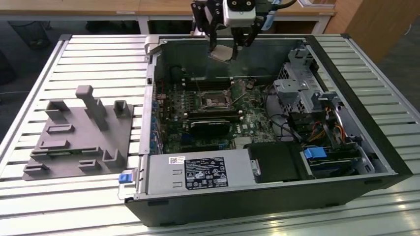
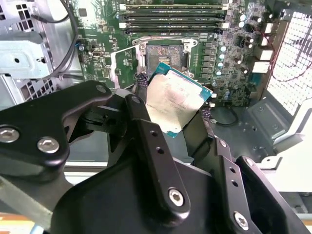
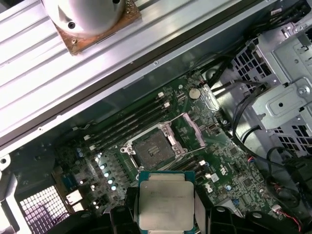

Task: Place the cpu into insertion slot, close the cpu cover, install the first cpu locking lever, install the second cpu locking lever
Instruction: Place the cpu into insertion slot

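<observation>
Slatted desk [image 1: 85,54] carries the open computer case [image 1: 262,201], and my hand [image 1: 226,49], closed on the edges of the cpu [image 1: 222,53], hangs with the insertion slot [image 1: 215,102] well below it, so I fear the cpu, seemingly tilted in my grip, lands skewed and bends pins.

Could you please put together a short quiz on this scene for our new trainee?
1. True or false: the cpu already sits in the insertion slot.
2. The gripper is: A open; B shut on the cpu; C shut on a cable.
3. Fill in: the insertion slot is set into a ____ circuit board.
Key: 1 false, the gripper holds it above the circuit board; 2 B; 3 green.
</observation>
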Controlling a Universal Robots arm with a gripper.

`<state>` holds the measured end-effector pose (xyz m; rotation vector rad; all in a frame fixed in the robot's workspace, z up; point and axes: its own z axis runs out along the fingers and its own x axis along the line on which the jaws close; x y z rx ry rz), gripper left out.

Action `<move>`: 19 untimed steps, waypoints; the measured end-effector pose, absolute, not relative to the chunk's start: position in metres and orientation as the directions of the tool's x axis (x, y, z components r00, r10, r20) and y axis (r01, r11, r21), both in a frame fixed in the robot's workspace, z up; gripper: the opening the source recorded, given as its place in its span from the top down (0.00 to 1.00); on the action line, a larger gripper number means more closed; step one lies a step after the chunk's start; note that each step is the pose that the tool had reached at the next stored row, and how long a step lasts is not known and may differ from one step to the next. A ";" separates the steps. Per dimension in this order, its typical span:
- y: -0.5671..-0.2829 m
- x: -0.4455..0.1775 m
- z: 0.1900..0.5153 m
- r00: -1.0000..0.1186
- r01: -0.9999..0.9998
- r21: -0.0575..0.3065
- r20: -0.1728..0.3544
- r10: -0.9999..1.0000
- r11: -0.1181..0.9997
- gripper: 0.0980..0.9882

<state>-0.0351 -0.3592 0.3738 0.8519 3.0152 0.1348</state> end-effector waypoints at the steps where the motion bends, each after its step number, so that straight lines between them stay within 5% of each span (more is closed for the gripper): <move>1: -0.359 -0.035 0.374 -0.849 0.528 0.084 0.018 0.528 0.845 0.50; 19: -0.359 -0.035 0.374 -0.796 0.604 0.084 0.018 0.605 0.793 0.50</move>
